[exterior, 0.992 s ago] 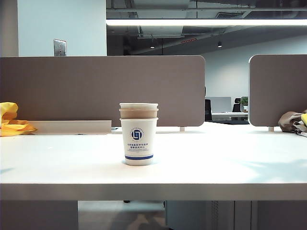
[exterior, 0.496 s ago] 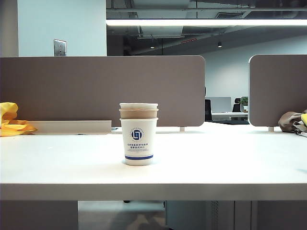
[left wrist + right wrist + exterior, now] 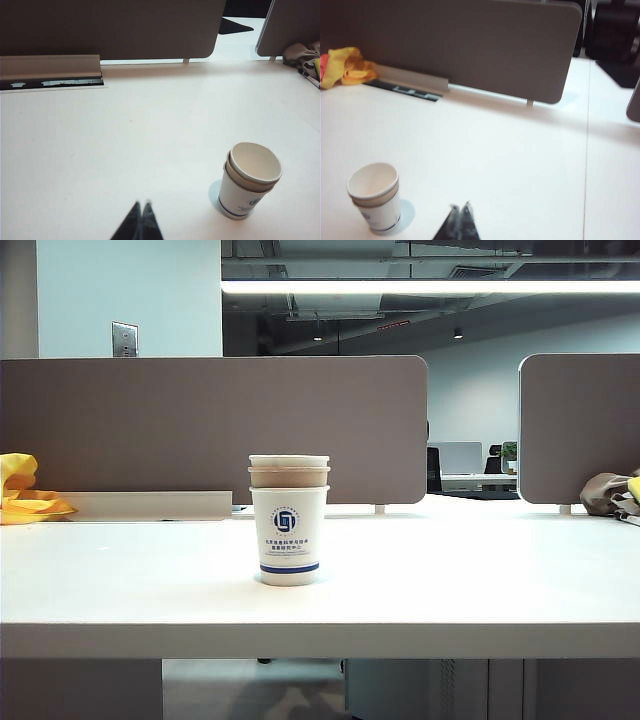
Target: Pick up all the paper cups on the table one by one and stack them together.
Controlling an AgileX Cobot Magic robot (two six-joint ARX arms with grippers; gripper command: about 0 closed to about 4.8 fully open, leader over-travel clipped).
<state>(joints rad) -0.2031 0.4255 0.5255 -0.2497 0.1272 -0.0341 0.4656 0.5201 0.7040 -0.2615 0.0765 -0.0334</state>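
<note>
The paper cups [image 3: 289, 520] stand nested in one upright stack on the white table [image 3: 450, 580], near its middle. The outer cup is white with a blue logo and band, a brown kraft rim shows above it, and a white rim tops the stack. The stack also shows in the left wrist view as paper cups [image 3: 248, 182] and in the right wrist view as paper cups [image 3: 375, 197]. My left gripper [image 3: 142, 204] is shut and empty, off to one side of the stack and apart from it. My right gripper [image 3: 460, 206] is shut and empty too, on the other side. Neither arm appears in the exterior view.
Grey partition panels [image 3: 215, 425] run along the back of the table, with a cable tray [image 3: 50, 72] at their foot. A yellow cloth [image 3: 25, 495] lies at the back left. A brownish bundle [image 3: 610, 495] sits at the back right.
A faint shadow at the table's right edge has disappeared. The stack of cups has not moved.
</note>
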